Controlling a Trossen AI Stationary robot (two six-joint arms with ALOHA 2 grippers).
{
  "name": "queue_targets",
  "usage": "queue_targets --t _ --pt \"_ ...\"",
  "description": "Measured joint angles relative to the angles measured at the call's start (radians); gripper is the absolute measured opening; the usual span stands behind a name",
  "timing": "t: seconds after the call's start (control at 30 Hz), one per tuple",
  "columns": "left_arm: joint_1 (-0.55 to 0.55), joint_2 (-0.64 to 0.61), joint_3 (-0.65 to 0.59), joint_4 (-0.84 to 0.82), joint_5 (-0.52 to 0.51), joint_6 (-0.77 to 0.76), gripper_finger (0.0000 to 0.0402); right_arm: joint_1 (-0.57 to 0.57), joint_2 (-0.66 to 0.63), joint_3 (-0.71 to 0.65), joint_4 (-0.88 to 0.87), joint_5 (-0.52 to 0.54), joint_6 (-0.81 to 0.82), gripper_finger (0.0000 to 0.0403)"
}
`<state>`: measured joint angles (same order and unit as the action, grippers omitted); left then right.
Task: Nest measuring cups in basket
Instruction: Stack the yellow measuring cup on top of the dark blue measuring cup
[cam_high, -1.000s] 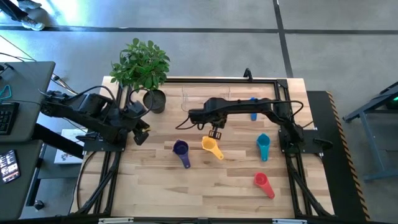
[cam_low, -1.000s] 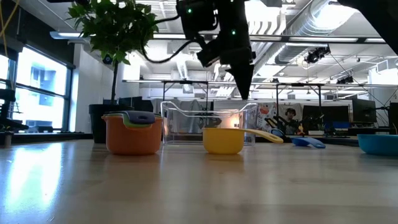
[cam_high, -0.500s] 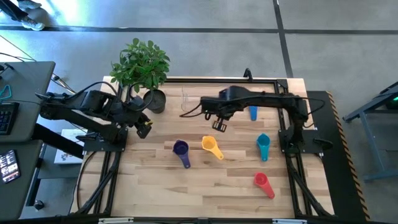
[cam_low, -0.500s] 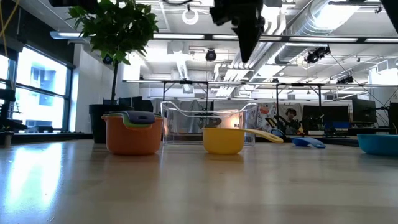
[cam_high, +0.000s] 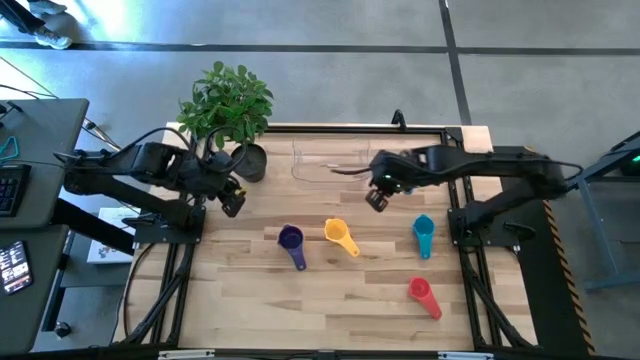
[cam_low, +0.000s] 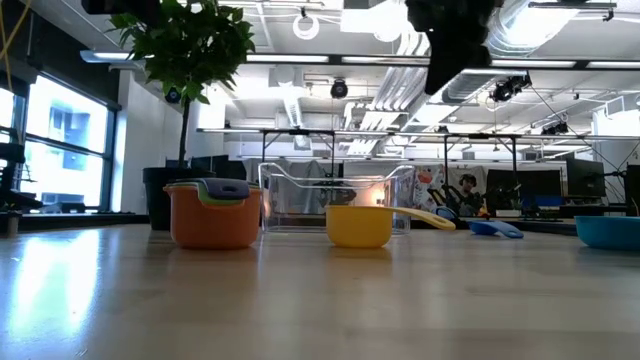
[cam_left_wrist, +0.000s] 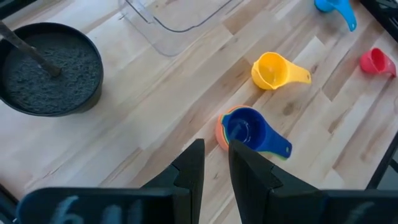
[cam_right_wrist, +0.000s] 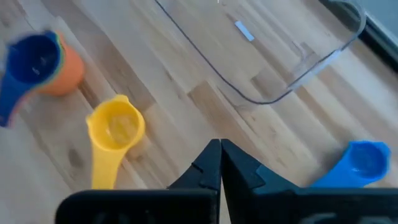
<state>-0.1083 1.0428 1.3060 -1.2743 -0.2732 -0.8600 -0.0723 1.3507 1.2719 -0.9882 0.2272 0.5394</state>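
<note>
Clear rectangular plastic basket at twelve o'clock sits empty; small plastic measuring cups scattered on the tabletop; right end effector pinched together, empty.

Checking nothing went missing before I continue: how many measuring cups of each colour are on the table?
Purple cup: 1
Orange cup: 1
Green cup: 1
Yellow cup: 1
Teal cup: 1
Red cup: 1
Blue cup: 1
Total: 7
</note>
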Motion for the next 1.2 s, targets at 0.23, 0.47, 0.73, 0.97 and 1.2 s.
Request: queue_targets --t 0.23,0.47,0.73,0.97,1.2 --pt "0.025 0.0 0.0 0.0 0.0 0.001 0.0062 0.0 -0.135 -0.2 0.188 -0.069 0.086 0.0007" --pt "0.044 0.0 0.0 0.0 0.0 0.001 0.0062 0.0 -0.142 -0.332 0.472 -0.162 0.092 0.0069" --pt "0.05 0.0 0.0 0.0 -0.003 0.0 0.0062 0.004 -0.054 -0.379 0.649 -0.188 0.011 0.0107" --pt "0.05 0.0 0.0 0.0 -0.004 -0.001 0.0062 0.036 0.073 -0.376 0.791 -0.225 -0.066 0.0103" --pt "0.05 0.0 0.0 0.0 -0.026 -0.002 0.0062 0.061 0.162 -0.376 0.791 -0.223 -0.06 0.0099"
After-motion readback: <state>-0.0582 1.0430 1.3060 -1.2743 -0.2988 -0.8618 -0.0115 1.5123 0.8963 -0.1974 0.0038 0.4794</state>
